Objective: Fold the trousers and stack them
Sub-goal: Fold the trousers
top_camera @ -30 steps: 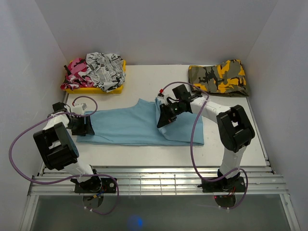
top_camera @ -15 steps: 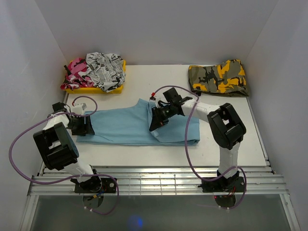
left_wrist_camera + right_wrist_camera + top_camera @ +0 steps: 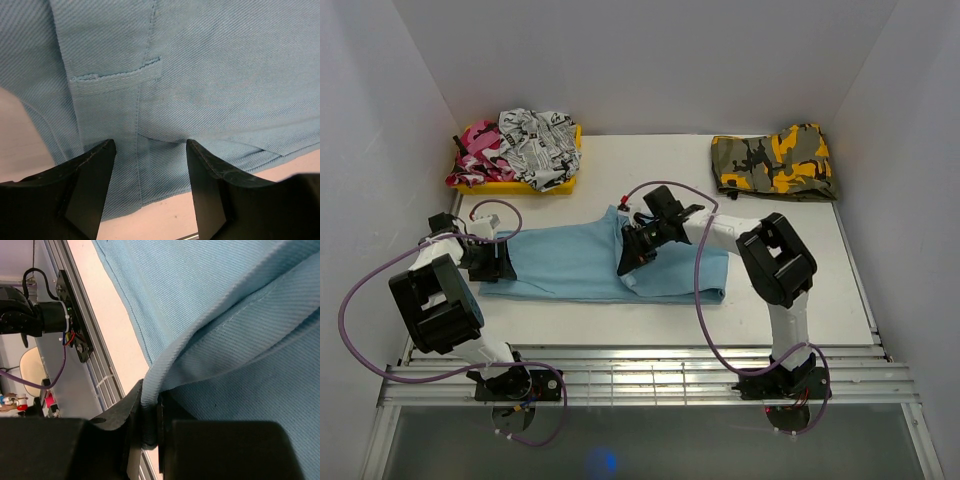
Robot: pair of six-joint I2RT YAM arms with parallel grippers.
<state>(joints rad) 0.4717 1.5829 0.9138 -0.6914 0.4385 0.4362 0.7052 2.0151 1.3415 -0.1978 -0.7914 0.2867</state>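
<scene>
Light-blue cloth, the trousers [image 3: 570,268], lies across the middle of the table [image 3: 640,160], running from 9 o'clock toward 3 o'clock. It is shorter than a second ago: its 3 o'clock end has drawn inward as the right gripper [image 3: 630,260] carries a lifted edge toward 9 o'clock, now over the garment's middle. I judge the half-fold well under way but not yet laid down. That gripper is clamped on a stitched edge, pinched between its fingers [image 3: 172,412]. At the 9 o'clock end, the left gripper [image 3: 500,262] holds its fingers [image 3: 82,185] apart, straddling cloth near a pocket seam.
</scene>
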